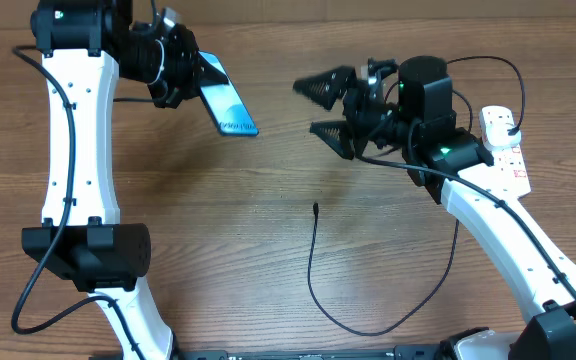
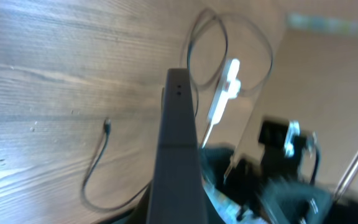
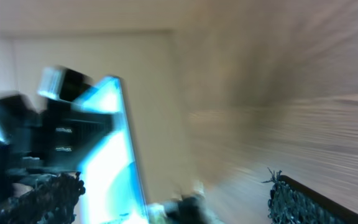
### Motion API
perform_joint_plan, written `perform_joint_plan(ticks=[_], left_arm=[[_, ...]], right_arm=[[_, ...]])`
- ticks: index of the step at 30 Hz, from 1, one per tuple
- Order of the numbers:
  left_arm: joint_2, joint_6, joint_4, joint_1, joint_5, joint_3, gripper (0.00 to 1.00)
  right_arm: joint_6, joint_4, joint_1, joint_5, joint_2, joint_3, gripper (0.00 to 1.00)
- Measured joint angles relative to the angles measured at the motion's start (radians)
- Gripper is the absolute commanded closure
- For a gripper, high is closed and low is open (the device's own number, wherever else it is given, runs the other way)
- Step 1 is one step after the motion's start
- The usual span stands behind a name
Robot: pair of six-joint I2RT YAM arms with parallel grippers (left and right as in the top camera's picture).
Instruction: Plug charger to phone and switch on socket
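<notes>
— One thing first: where's the phone (image 1: 226, 102)?

— Far left, lifted clear of the table (image 1: 218, 220) and tilted, its blue screen lit. The left gripper (image 1: 190, 76) has it by the far end, fingers pinched tight on it. The free end slants toward the middle.

— And the charger (image 1: 313, 270)?

— Lying loose. Its connector tip (image 1: 315, 208) rests on the wood mid-table, well apart from the phone and nearer us. The thin black cable loops toward the near edge, then back up to the socket (image 1: 506, 150) at the far right. Whether the plug is seated there, I can't tell.

— The right gripper (image 1: 306, 106)?

— Hanging between phone and socket, fingers spread wide, nothing in them.

— So which step is this?

— The plugging-in, I'd say, barely begun: phone presented, cable not yet picked up. Nothing is near the switches.

— What's next?

— To my eye, the right arm must drop toward us to that tip and nip it close behind the connector so it doesn't flop. Then it lines the tip up with the phone's free end. It's a small target, and any tilt would miss.
</notes>
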Motion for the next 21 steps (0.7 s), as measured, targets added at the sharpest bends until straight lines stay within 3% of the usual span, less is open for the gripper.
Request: perform_joint_plan(ticks=[5,8,15,21], left_arm=[[0.000,0.272,-0.100,-0.001,0.060,0.000,0.96],[0.000,0.362,-0.100,-0.001,0.074,0.000,0.96],[0.000,0.452,-0.100,-0.001,0.083,0.000,0.96],[0.000,0.473,-0.100,-0.001,0.091,0.000,0.96]], right_arm=[[-0.261,-0.310,0.000,0.038,0.000,0.002,0.00],[-0.362,-0.449,0.000,0.113,0.000,0.002,0.00],[-0.501,-0.747,0.000,0.359,0.000,0.002,0.00],[-0.539,-0.869,0.043,0.514,0.000,0.002,0.00]])
